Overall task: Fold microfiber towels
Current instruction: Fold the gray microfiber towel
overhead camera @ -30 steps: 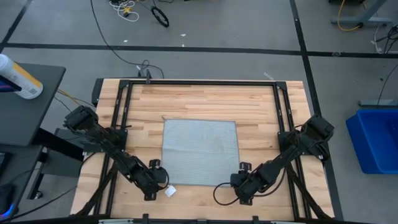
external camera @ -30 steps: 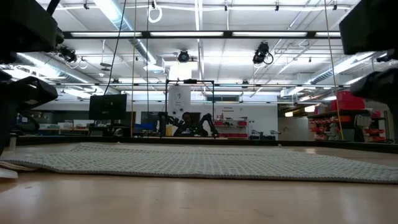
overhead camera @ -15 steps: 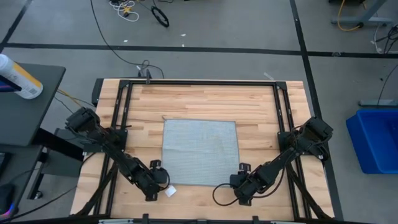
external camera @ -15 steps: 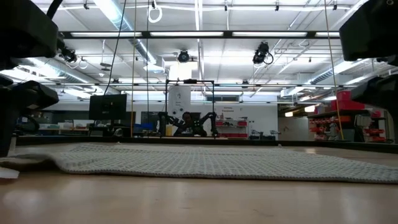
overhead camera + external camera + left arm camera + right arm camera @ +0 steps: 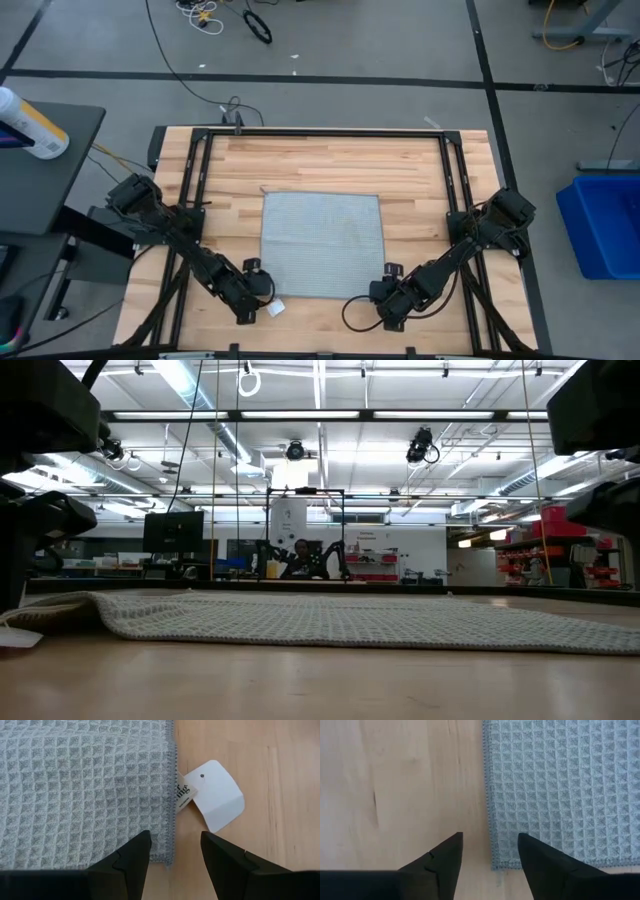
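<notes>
While the grey-blue towel [image 5: 321, 245] lies spread flat in the middle of the wooden desk [image 5: 330, 160], both tools sit low at its near edge. The left tool [image 5: 262, 300] is at the near left corner, its fingers [image 5: 131, 857] parted and holding nothing, straddling the hem beside the white tag [image 5: 216, 802]. The right tool [image 5: 386, 298] is at the near right corner, likewise spread and empty, with the towel's corner between its tips. Off the desk to the right, a blue bin [image 5: 605, 225] stands on the floor; no contents show in it.
</notes>
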